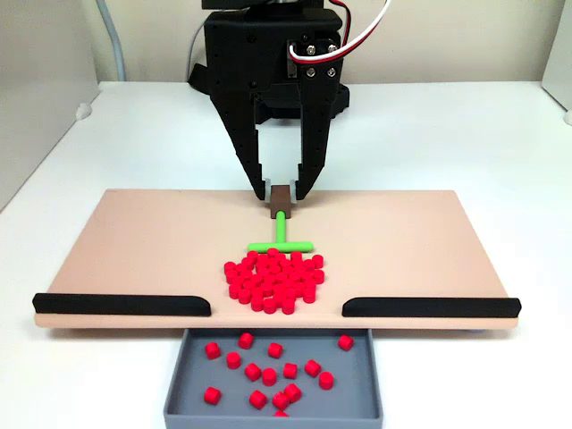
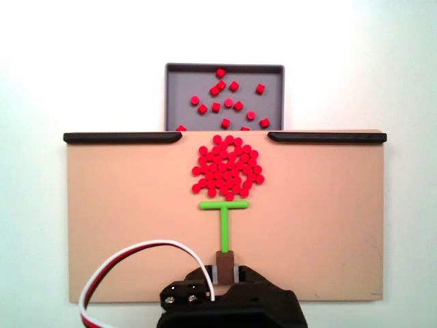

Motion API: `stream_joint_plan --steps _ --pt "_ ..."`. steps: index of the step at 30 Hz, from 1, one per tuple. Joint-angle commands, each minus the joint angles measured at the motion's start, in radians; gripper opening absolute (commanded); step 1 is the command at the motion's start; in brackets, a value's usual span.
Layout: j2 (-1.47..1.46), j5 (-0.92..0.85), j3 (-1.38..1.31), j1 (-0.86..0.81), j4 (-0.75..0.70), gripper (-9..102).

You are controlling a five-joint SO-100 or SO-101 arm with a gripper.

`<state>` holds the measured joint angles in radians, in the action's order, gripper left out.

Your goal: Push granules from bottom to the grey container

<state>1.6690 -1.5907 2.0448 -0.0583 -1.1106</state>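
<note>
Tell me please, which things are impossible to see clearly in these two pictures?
- Hand: in a fixed view the black arm body covers its fingertips.
- Shallow grey plastic tray: its near wall is cut off by the bottom edge.
- Small red cylindrical pellets: packed in a pile, too dense to count; one is half hidden behind the tan board's edge.
- Brown handle of the green T-shaped pusher: its lower end is hidden.

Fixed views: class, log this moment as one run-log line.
gripper: shut on green T-pusher | granules: mostly piled on tan board at gap | grey container: some granules inside
</note>
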Motion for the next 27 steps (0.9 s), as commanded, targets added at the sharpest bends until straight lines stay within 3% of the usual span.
stream_joint_plan --steps 1,27 --pt "-0.044 0.0 -0.023 -0.006 0.011 0" --pt "-0.12 -0.009 -0.184 -0.006 -0.003 0"
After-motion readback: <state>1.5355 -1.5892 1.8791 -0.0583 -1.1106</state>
